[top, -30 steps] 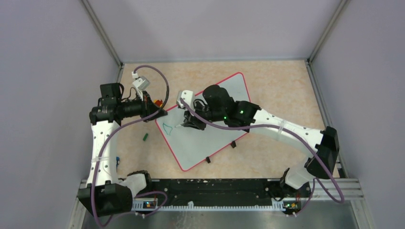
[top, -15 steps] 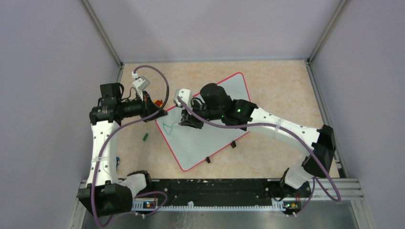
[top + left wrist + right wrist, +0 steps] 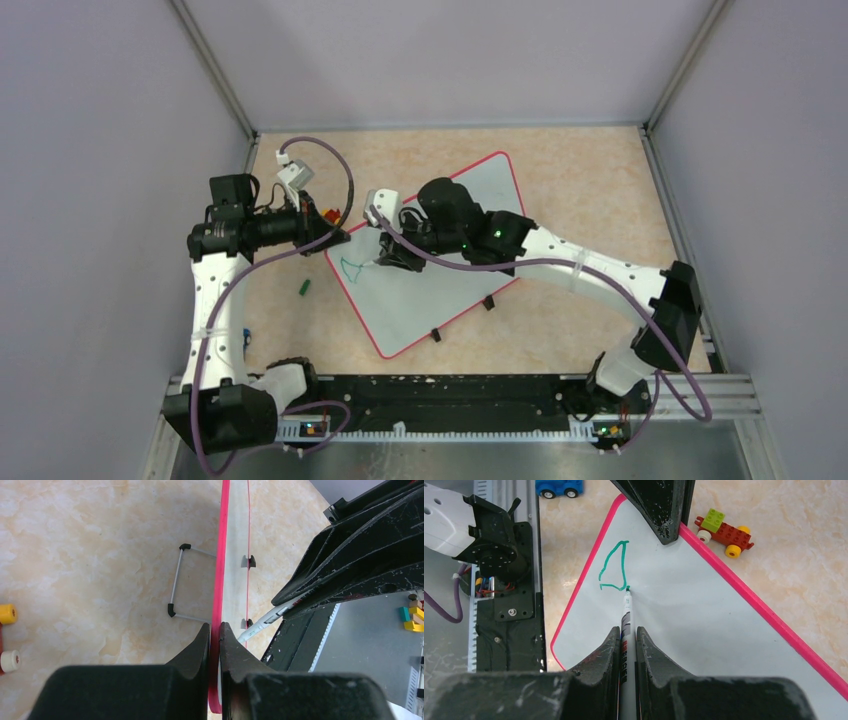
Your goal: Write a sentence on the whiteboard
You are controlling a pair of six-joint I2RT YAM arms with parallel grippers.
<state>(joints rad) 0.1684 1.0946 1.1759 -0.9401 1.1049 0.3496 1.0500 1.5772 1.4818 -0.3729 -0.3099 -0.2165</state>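
Green opening letter of the sentence (image 3: 614, 565), unfinished, at the left corner of the mid-table whiteboard (image 3: 440, 295). Right gripper (image 3: 626, 632) clamping the marker (image 3: 626, 612), tip down; left gripper (image 3: 215, 627) pinching the rim (image 3: 219, 580). Next: even pressure, strokes rightward.

One white rectangular whiteboard with a thin red rim (image 3: 420, 300) on the beige marbled bench (image 3: 580, 190), just the one. On it, one green marker outline (image 3: 613, 565), a single looped figure. One white marker pen (image 3: 626, 612). Two small black feet (image 3: 487, 303) counted along the board's near edge. Two white-and-black arms (image 3: 600, 275), and two black claws: left claw (image 3: 214, 626), right claw (image 3: 628, 630). Toys next: one red brick car with a green block on top (image 3: 723, 531), one blue toy car (image 3: 558, 486), and one small green piece (image 3: 303, 287) lying alone.
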